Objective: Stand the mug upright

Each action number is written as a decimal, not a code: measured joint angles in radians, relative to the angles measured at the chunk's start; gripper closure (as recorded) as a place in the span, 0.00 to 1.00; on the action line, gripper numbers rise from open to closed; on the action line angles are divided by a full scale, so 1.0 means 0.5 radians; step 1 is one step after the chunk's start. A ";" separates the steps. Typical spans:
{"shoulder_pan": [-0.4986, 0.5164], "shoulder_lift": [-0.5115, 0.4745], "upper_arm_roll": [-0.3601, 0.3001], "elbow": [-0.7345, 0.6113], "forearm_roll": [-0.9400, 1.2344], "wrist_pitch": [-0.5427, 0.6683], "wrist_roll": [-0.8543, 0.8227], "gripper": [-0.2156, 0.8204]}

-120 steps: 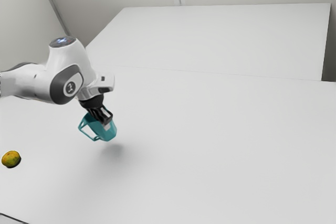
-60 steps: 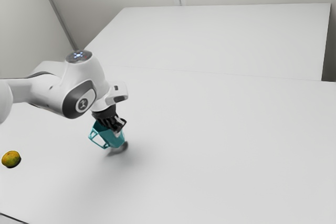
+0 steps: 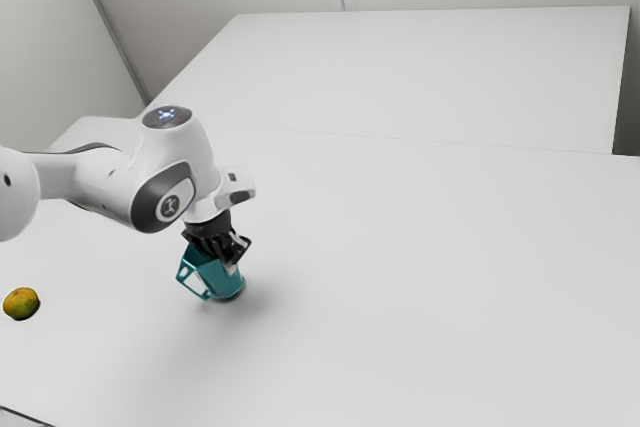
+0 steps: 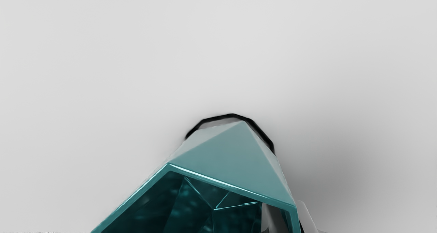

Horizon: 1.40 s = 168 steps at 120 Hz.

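Observation:
The teal faceted mug (image 3: pixel 211 275) is low at the table, its mouth up by the hand and its handle toward the exterior view's left. It leans a little, with a dark shadow close around its base. My gripper (image 3: pixel 233 264) comes down on it from above, shut on its wall. In the wrist view the mug (image 4: pixel 228 168) shows its open mouth and outer side, and the gripper (image 4: pixel 293 217) has one finger inside the rim and the other against the outside. Whether the base rests fully flat, I cannot tell.
A yellow-green round fruit (image 3: pixel 21 303) lies on the white table (image 3: pixel 430 297) at the exterior view's far left. A white raised panel (image 3: pixel 420 72) stands behind the table.
My hand has moved down and toward the exterior view's right, carrying the mug. The mug has turned from strongly tilted to nearly upright, and its base has come down close to its shadow.

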 joint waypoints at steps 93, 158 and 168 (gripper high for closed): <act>-0.055 -0.215 -0.006 0.008 -0.057 -0.008 -0.088 0.30; -0.043 0.187 -0.018 1.252 -0.216 -1.112 -0.096 0.23; -0.035 0.216 -0.018 1.396 -0.210 -1.246 -0.097 0.23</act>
